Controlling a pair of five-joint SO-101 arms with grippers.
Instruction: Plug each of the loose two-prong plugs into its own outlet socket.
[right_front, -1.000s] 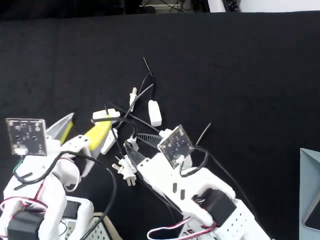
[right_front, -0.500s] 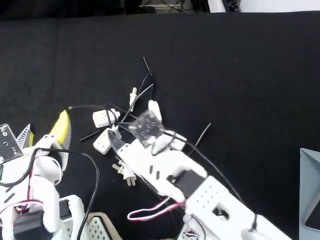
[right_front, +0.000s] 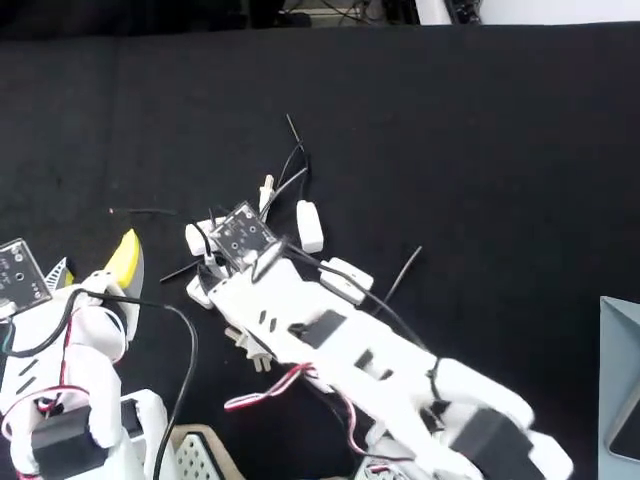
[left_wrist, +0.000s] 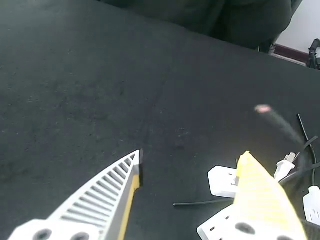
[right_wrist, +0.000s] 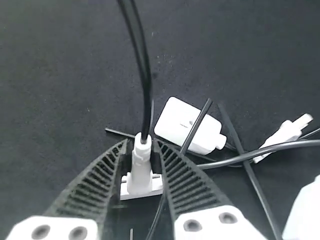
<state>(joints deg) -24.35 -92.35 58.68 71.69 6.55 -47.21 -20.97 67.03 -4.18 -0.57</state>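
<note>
Right hand: the right hand (right_wrist: 141, 146) is pinching a white plug (right_wrist: 140, 162) between its black fingers, over the tangle in the middle of the bench (right_front: 500, 150).
Plug: it stands upright on a small white socket (right_wrist: 144, 189), its black cord running up and away. I cannot tell whether the prongs are in.
Left hand: the left hand (right_front: 95, 255) is spread wide with nothing in it, off to one side of the pile.
Risk, slipping socket: nothing pins the socket, so I'd expect a downward push to skid or tip it rather than seat the prongs.
Risk, snagged cord: the stiff cord could twist the plug in the grip, or drag its neighbours along.
Around: a second socket block (right_wrist: 187, 125) lies just beside, a loose plug (right_wrist: 285, 132) beyond it, and another prongs-out plug (right_front: 252, 345) sits by the arm.
In the way: thin black wires (right_wrist: 240, 160) cross over the second block and run close past the fingers, so any sideways move would likely catch them.
</note>
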